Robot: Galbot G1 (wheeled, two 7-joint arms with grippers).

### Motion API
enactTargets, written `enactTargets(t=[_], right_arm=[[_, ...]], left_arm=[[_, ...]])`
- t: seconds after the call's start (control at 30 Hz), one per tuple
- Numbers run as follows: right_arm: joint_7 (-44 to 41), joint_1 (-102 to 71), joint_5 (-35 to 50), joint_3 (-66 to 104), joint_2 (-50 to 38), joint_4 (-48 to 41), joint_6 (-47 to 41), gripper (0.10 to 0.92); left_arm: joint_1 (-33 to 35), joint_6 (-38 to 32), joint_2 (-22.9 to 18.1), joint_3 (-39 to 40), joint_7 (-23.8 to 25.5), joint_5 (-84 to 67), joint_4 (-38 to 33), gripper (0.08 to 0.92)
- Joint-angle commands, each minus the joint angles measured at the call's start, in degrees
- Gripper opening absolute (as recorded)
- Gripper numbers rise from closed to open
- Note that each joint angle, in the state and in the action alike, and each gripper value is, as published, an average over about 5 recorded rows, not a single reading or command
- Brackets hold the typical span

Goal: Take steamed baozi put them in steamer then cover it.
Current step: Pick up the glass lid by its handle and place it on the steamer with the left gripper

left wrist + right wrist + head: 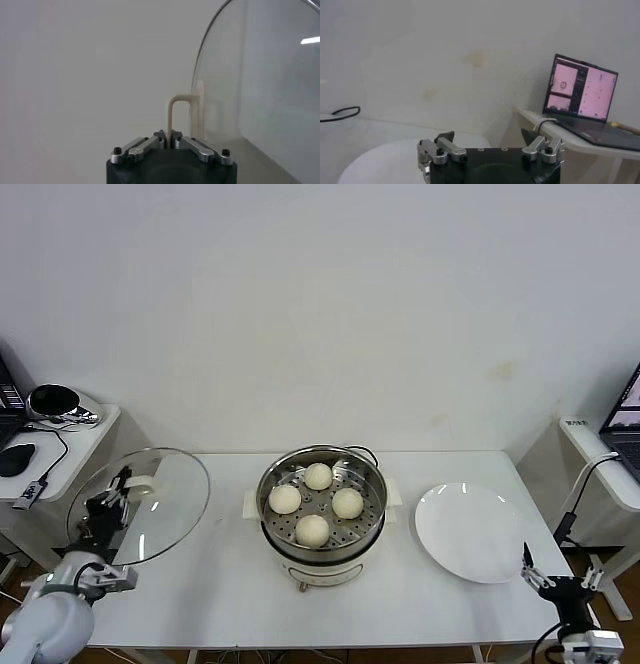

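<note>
left hand (pixel 118 484) sits over the table's (pixel 200 584) left edge, clamped tight on the cover's white handle (pixel 181 117); cover (pixel 160 504) is held up off the table, tilted steeply w/ its glass face toward the steamer, handle side toward the left arm; handle's long axis runs roughly front to back; cover's lower rim hangs above the table's left part, w/ bare table between it & the steamer; steamer (pixel 322 529) stands upright at table centre, mouth open upward, nearer the front edge than the wall; four baozi (pixel 318 476) lie on its holed tray in a diamond, apart from each other; white plate (pixel 470 534) lies flat just right of the steamer, near the right edge; right hand (pixel 558 582) sits low past the table's front right corner, fingers spread wide, holding nothing; laptop (pixel 582 90) on a side shelf further right.
</note>
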Motion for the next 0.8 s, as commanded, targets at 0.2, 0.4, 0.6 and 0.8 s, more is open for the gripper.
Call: enactTargets(t=[0.2, 0.4, 0.6, 0.8], right_arm=[[0.5, 1.6, -5.7, -1.8, 2.3, -0.6, 0.6, 0.823], [1.0, 2.1, -8.6, -2.7, 3.5, -0.6, 0.7, 0.823], [1.1, 2.4, -10.2, -3.3, 4.2, -1.1, 1.4, 0.823], [1.2, 2.2, -10.4, -3.3, 4.4, -1.4, 1.8, 0.823]], left_arm=[[-20.8, 19.0, 0.9, 32.2, 5.4, -3.0, -10.1, 0.147], [-30.5, 22.5, -7.0, 43.3, 9.3, 5.7, -4.7, 0.147], [-34.1, 23.1, -12.4, 47.5, 12.7, 12.6, -0.7, 0.147], [-35.8, 23.0, -16.3, 49.5, 13.4, 16.3, 3.3, 0.147]])
